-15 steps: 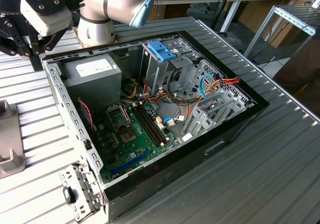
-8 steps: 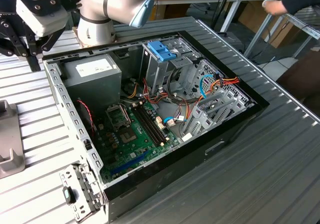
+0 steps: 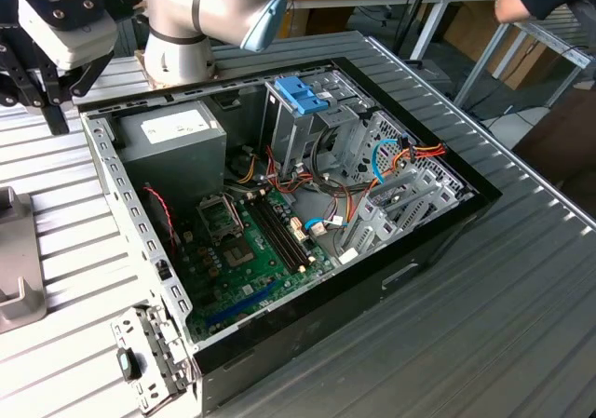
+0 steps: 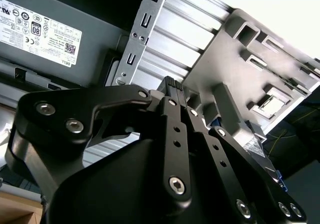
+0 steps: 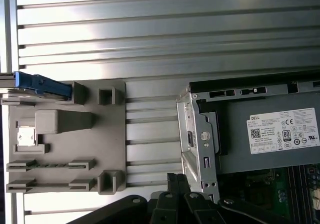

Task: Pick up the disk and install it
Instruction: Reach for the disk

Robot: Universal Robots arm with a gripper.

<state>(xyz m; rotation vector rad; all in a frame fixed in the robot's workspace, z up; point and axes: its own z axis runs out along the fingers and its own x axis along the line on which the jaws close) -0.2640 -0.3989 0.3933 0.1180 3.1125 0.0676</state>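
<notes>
The disk (image 5: 42, 86) stands on edge in a slot at one corner of a grey fixture plate (image 5: 115, 134); its light-blue carrier and a thin grey edge show in the first wrist view. My gripper (image 3: 54, 120) hangs above the ribbed table at the exterior view's upper left, beside the open computer case (image 3: 112, 171). Its black fingers are shut with nothing between them in both wrist views. The gripper (image 5: 176, 176) hangs over the gap between the fixture plate and the case corner, apart from the disk. In the second wrist view the gripper (image 4: 175, 83) points toward the fixture plate (image 4: 235, 59).
Inside the case are a power supply (image 3: 177, 134), a green motherboard (image 3: 251, 260), loose cables and a tall metal drive cage (image 3: 293, 139) topped by a blue-handled carrier (image 3: 303, 94). The fixture plate (image 3: 14, 269) sits at the exterior view's left edge. A person's hand (image 3: 510, 4) is at the upper right.
</notes>
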